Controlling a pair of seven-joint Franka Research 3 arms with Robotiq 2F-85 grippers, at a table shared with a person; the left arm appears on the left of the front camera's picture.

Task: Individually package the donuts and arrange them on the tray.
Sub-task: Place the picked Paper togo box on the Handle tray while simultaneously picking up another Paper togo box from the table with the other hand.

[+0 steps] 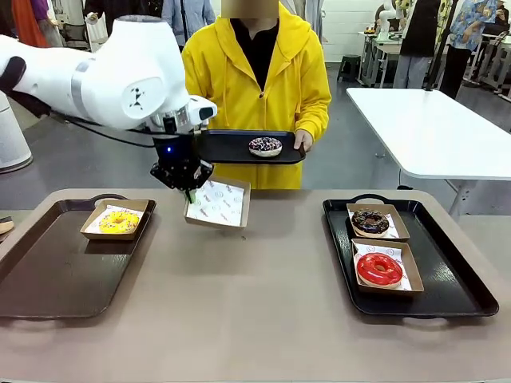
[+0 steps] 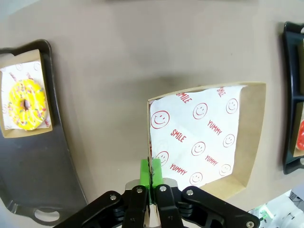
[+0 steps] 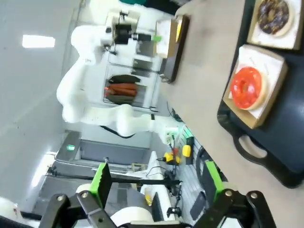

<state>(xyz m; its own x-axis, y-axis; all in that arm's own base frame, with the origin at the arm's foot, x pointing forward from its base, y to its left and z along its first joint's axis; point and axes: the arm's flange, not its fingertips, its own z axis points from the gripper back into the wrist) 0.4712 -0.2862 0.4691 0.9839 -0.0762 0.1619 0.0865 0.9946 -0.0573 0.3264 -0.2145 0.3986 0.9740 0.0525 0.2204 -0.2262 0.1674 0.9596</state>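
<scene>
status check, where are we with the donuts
Left gripper shut on empty box rim, lifting it. Right gripper open, idle. Sprinkled donut waits on person's tray; three boxed. Nothing in the way.

The bare surface (image 1: pixel 255 303) between the left tray (image 1: pixel 56 271) and right tray (image 1: pixel 447 287) lies open. Across its far middle, the left claw (image 1: pixel 190 194) and its lifted box (image 1: pixel 217 203) block passage.

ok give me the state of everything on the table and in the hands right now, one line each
Left end effector: shut on the empty box's rim.
Empty box: lifted, tilted, paper-lined.
Right end effector: open, holding nothing.
Yellow donut: boxed, on left tray.
Chocolate donut: boxed, on right tray.
Red donut: boxed, same tray.
Sprinkled donut: unboxed, on person's tray.
</scene>
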